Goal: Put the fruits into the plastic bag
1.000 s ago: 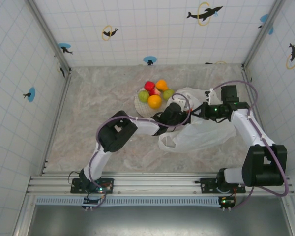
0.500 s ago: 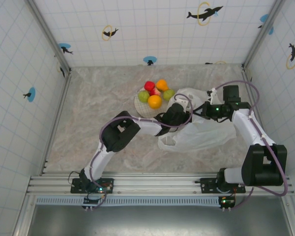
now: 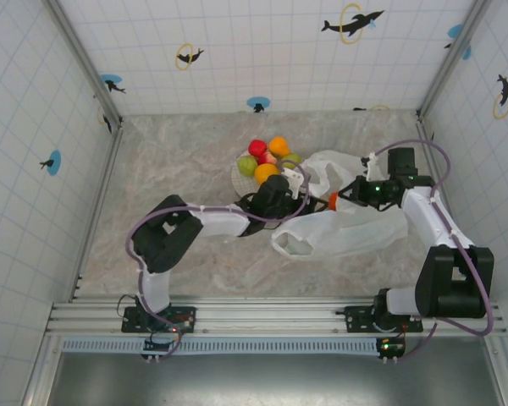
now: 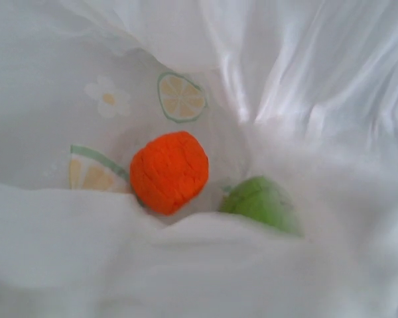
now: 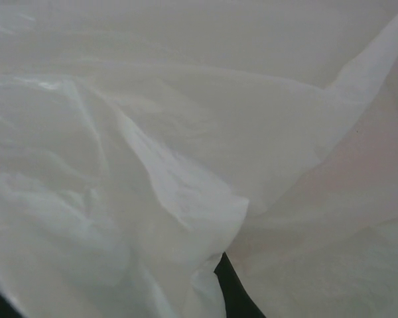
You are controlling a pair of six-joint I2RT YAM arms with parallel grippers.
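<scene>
The plastic bag (image 3: 356,228) lies crumpled at centre right, one handle loop (image 3: 295,244) spread toward the front. My right gripper (image 3: 353,192) is shut on the bag's upper edge and holds the mouth up; one dark finger (image 5: 237,295) shows under the film. An orange fruit (image 3: 333,200) sits in the mouth. Inside the plastic bag (image 4: 305,99), that orange fruit (image 4: 169,172) lies beside a green one (image 4: 262,202). My left gripper (image 3: 289,188) hovers just left of the mouth, its fingers in plain view from above. Several fruits (image 3: 266,172) remain on the plate (image 3: 238,181).
The plate stands directly behind the left gripper, with a red fruit (image 3: 257,148) and an orange one (image 3: 278,145) at its far side. Tiled walls and metal rails (image 3: 102,211) enclose the marble table. Both arm bases stand at the near edge.
My left arm has drawn back a little to the left, still at the bag's mouth. An orange fruit now shows in the mouth. The right gripper has kept its hold and place.
</scene>
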